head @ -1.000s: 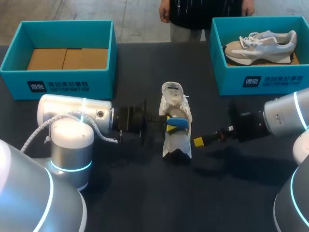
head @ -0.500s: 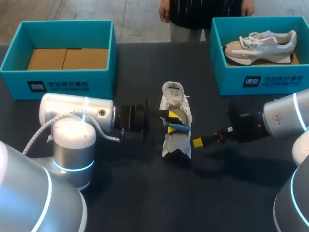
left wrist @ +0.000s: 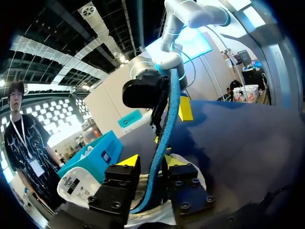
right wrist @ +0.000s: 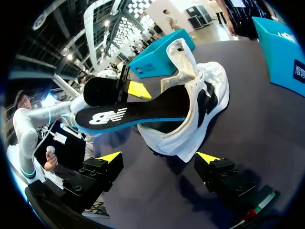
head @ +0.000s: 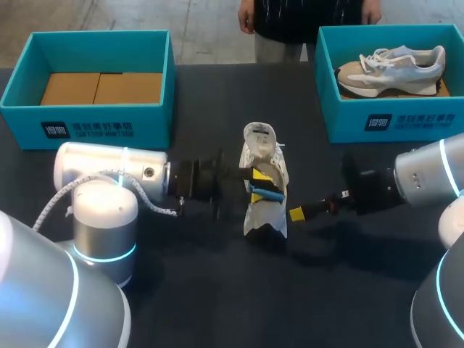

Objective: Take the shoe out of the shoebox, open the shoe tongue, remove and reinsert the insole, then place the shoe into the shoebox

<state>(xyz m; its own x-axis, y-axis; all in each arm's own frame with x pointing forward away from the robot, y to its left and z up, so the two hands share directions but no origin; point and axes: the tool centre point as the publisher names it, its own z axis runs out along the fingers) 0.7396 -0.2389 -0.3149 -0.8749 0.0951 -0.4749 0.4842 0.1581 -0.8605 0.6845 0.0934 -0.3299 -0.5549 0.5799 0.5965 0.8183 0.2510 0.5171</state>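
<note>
The shoe (head: 267,217) was found already out of its box, laid on the table (head: 181,290) just ahead of the right gripper (right wrist: 158,157). That gripper's fingers were spread wide with nothing between them. The tongue (head: 259,138) had been folded back, so the opening was exposed.

The insole (right wrist: 128,114) was pinched near one end between the fingers of the left gripper (left wrist: 150,162), which were closed on it from both sides. From there it was held raised and stretched ahead of those jaws, its near end lying in the shoe's opening.

Taking out and opening were therefore judged done. The insole step was judged in hand, though whether it was being drawn out or fed back could not be told. The insole had yet to be seated flat, and the shoe had yet to be carried to the teal shoebox (head: 87,127), which stood well apart from both grippers.
</note>
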